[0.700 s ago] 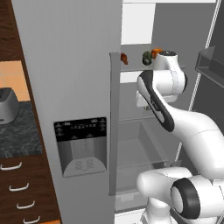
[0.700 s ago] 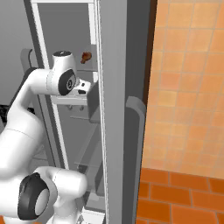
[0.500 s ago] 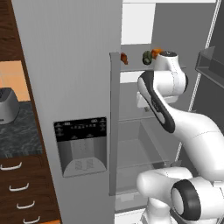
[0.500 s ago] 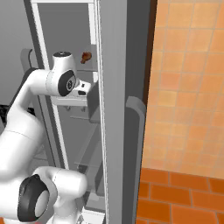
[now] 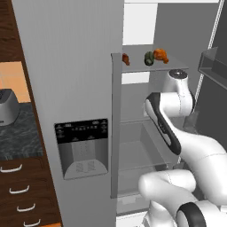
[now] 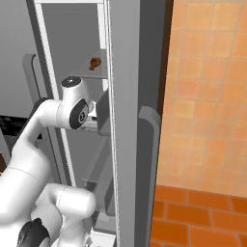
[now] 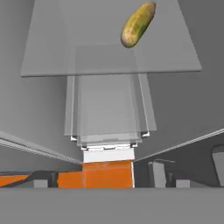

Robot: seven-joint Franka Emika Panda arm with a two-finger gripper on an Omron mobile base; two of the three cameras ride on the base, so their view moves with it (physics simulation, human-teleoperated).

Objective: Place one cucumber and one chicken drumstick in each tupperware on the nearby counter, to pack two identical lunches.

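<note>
No readable writing shows on the fridge's dispenser panel. A cucumber lies between two chicken drumsticks on the glass shelf. The hand stands open, holding nothing.

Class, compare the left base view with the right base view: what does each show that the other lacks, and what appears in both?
Left base view alone: a cucumber on the fridge shelf, a second drumstick beside it, the dispenser panel, and a grey appliance on the dark counter. Right base view alone: the right fridge door's handle. Both: the white arm reaching into the open fridge, and a drumstick on the shelf.
</note>
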